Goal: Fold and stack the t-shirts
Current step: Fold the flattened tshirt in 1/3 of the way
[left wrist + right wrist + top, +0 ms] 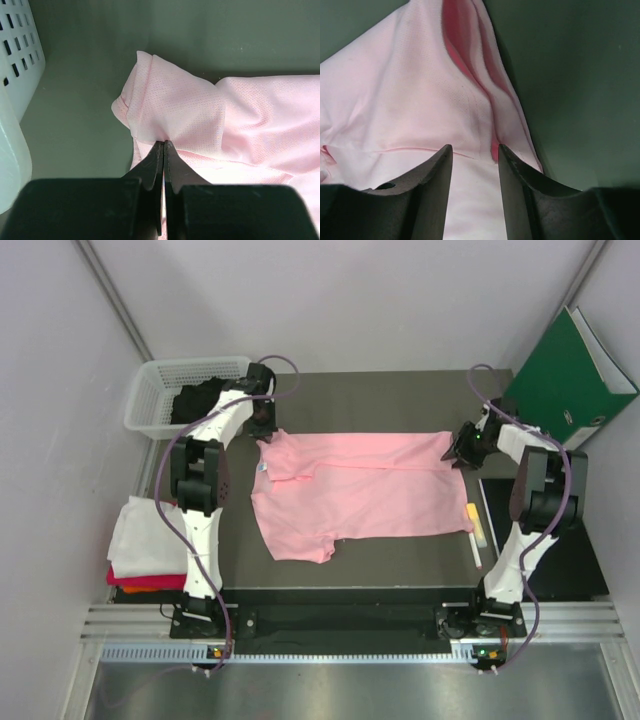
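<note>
Fold start: left gripper clamped light pink cotton t-shirt beside white mesh basket; our right gripper gaped, needed closing.

I see a dark grey tabletop closed in by plain, pale walls on the far side, left and right. A white mesh basket sits at its far left corner, and a green binder leans at the far right. An aluminium rail runs along the near edge, with a brushed metal sheet nearer still. The light is soft and even.
</note>
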Action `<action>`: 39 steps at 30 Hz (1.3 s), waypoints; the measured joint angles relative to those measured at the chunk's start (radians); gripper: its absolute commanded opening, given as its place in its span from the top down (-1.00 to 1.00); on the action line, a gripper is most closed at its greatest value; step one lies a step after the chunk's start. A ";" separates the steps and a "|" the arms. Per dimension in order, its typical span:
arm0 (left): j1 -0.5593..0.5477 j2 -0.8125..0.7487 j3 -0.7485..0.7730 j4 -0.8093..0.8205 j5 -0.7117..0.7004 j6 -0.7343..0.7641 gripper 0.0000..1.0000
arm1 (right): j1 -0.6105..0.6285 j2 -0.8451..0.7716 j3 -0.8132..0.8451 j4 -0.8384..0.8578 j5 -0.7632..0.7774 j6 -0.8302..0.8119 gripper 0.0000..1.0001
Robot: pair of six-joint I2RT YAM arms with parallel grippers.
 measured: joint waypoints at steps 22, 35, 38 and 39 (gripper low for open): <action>0.000 0.000 -0.024 0.003 0.003 -0.001 1.00 | -0.002 -0.060 0.001 0.049 -0.051 0.004 0.88; 0.000 0.000 -0.024 0.002 0.004 0.000 1.00 | -0.002 -0.018 0.090 0.079 -0.012 0.001 0.87; 0.000 0.000 -0.024 0.000 0.004 0.000 1.00 | -0.003 0.049 0.106 0.077 0.013 -0.006 0.85; 0.000 0.000 -0.024 0.000 0.004 0.000 1.00 | -0.004 0.065 0.110 0.076 0.021 -0.007 0.85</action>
